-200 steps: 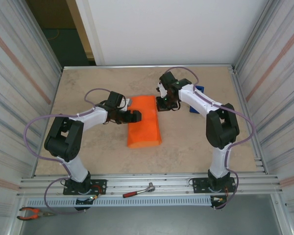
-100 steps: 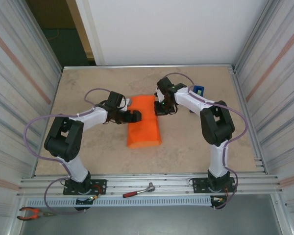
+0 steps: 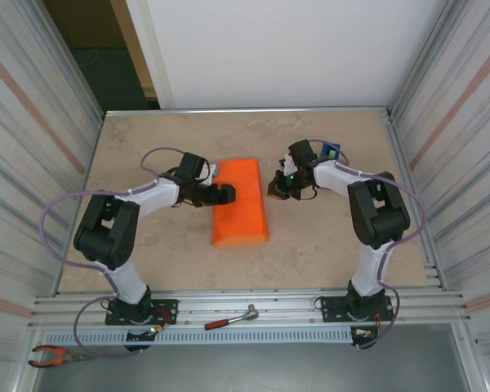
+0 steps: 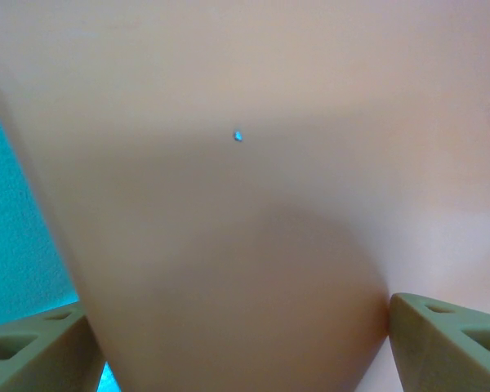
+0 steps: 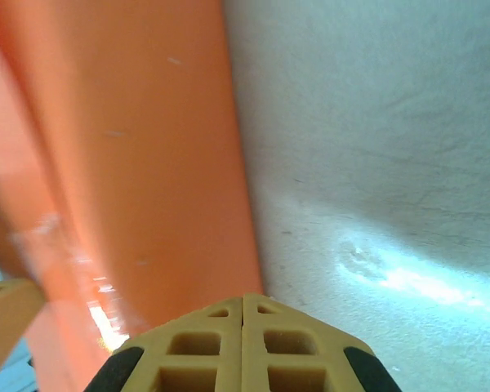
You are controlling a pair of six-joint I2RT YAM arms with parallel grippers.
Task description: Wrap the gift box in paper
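- Two end effectors at the job. Left end effector (image 3: 221, 194) spread wide over the left flank of the paper (image 3: 239, 204), fingertips (image 4: 449, 343) either side of the sheet. Right end effector (image 3: 279, 189) clenched on nothing, just beside the right flank, low over the counter (image 3: 310, 237).
- Paper mid-counter, folded into a long orange bundle. Gift box hidden, presumably inside.
- Clamping or only pinning on the left: cannot tell. Treat as a pin and leave it planted as the anchor.
- Judged step: tucking the right-hand flap down against the box side.
- Use the closed right tips as a blunt pusher. Come in low, slide along the counter into the base of the flap, press toward the box, not downward.
- Run the crease lengthwise, end to end, slowly. Thin glossy sheet, likely to buckle or tear under a jab.
- Watch for the whole bundle skating left under the push; ease off if so.
- Blue tape dispenser (image 3: 332, 152) just behind the right arm, near enough for sealing once the flap lies flat.
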